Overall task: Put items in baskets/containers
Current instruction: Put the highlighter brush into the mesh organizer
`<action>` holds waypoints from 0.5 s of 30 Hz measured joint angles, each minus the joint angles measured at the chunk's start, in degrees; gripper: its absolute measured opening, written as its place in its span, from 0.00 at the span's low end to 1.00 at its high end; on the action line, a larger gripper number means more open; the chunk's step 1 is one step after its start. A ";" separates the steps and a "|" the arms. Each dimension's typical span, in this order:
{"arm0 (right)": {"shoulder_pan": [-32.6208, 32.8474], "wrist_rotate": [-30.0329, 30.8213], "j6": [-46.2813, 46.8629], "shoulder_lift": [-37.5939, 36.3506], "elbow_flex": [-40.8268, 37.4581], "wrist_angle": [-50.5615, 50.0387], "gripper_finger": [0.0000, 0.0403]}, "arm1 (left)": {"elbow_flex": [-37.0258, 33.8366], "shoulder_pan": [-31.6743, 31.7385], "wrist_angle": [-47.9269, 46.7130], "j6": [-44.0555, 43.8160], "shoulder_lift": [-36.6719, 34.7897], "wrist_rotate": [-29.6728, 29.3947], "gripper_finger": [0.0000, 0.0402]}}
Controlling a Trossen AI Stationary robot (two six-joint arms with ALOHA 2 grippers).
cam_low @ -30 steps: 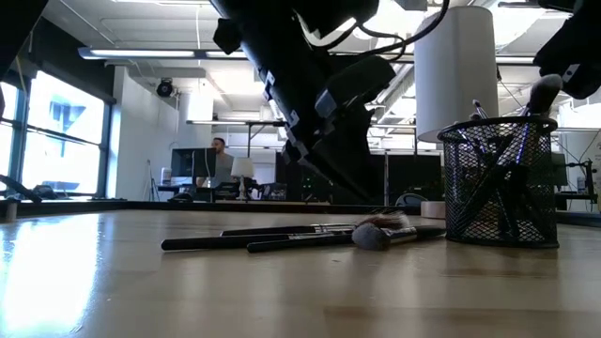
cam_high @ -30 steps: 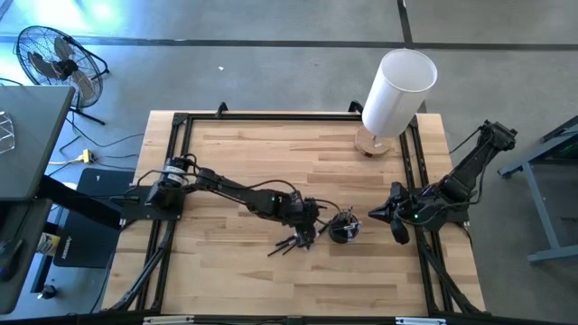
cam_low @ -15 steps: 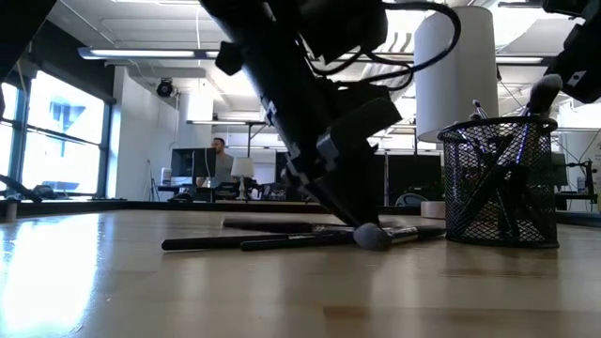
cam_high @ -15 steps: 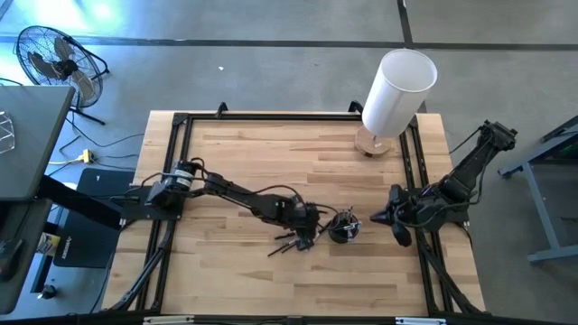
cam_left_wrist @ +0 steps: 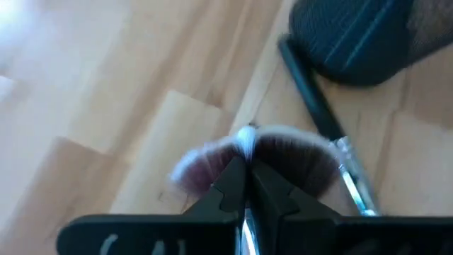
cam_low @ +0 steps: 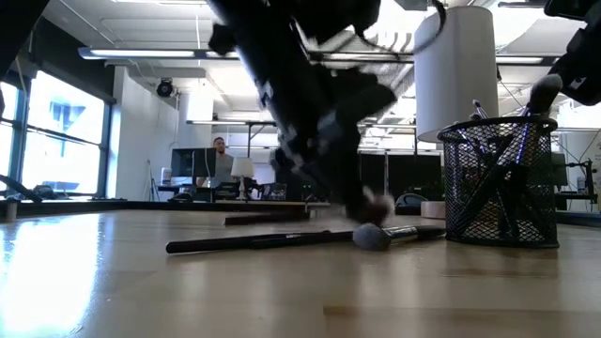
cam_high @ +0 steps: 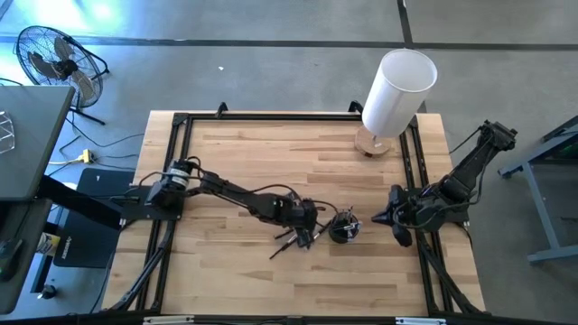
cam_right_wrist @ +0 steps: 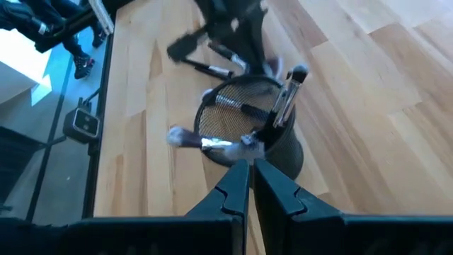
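Observation:
The black mesh cup (cam_high: 343, 227) stands near the table's near-right part and holds several brushes (cam_right_wrist: 287, 95). A few dark-handled brushes (cam_high: 289, 242) lie on the wood just left of it; the low view shows them (cam_low: 254, 242) flat on the table. My left gripper (cam_left_wrist: 245, 173) is beside the cup's left side (cam_high: 303, 219), shut on a fluffy pinkish brush. My right gripper (cam_right_wrist: 251, 173) hovers right of the cup (cam_high: 386, 217), shut and holding nothing. My left gripper pinches the pinkish brush just behind its bristles (cam_left_wrist: 283, 159), which fan out past the fingertips. The fingers come slanting down from the table's left. In the low view the pale bristle end (cam_low: 380, 201) sits above the table; the dark handle shows left of the gripper.
A tall white cylinder on a wooden base (cam_high: 397, 86) stands at the far right corner. Another brush with a silver ferrule (cam_left_wrist: 350, 188) lies right beside the held one. One pale-tipped brush (cam_right_wrist: 185, 138) lies against the cup's foot. Black frame rails (cam_high: 176, 181) line the table's sides.
My left gripper dropped onto the brushes beside the cup, then came up slightly and shows blurred now. A pale-tipped brush has risen off the table with it. The brushes left on the table have shifted a little. The right arm kept still.

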 joint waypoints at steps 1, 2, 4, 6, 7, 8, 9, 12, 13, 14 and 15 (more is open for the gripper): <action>0.00 -0.48 0.00 -0.01 0.00 -0.07 0.03 | -0.06 -0.45 -0.14 -0.33 -1.23 -1.23 0.01; 0.00 -0.92 0.00 -0.01 -0.01 -0.27 0.03 | -0.02 -0.82 0.81 -0.74 -2.37 -2.60 0.01; 0.00 -1.63 0.00 0.01 0.00 -0.48 0.03 | 0.19 -2.02 1.83 -0.95 -4.94 -6.64 0.01; 0.00 -1.73 0.00 0.00 0.01 -0.61 0.03 | 0.09 -3.16 2.68 -0.18 -7.39 -10.02 0.01; 0.00 -1.68 0.00 0.01 -0.01 -0.69 0.03 | 0.18 -3.52 4.67 0.10 -8.02 -11.28 0.00; 0.00 -1.58 -0.01 0.01 0.01 -0.75 0.03 | 0.21 -3.97 6.02 0.30 -8.74 -12.48 0.00; 0.00 -1.44 0.00 0.00 -0.01 -0.79 0.03 | 0.06 -4.61 7.05 0.88 -9.55 -13.81 0.00; 0.00 -0.68 -0.02 0.01 0.01 -0.81 0.03 | 0.21 -5.40 19.27 4.04 -10.09 -18.13 0.00; 0.00 -0.42 -0.02 0.01 -0.01 -0.83 0.03 | 0.18 -5.72 22.92 4.96 -10.16 -19.26 0.00; 0.00 -0.07 -0.02 -0.01 0.01 -0.82 0.03 | 0.16 -5.97 27.75 6.37 -10.14 -19.74 0.00; 0.00 0.27 -0.02 0.01 0.01 -0.81 0.03 | 0.12 -5.93 32.34 8.04 -10.12 -19.91 0.00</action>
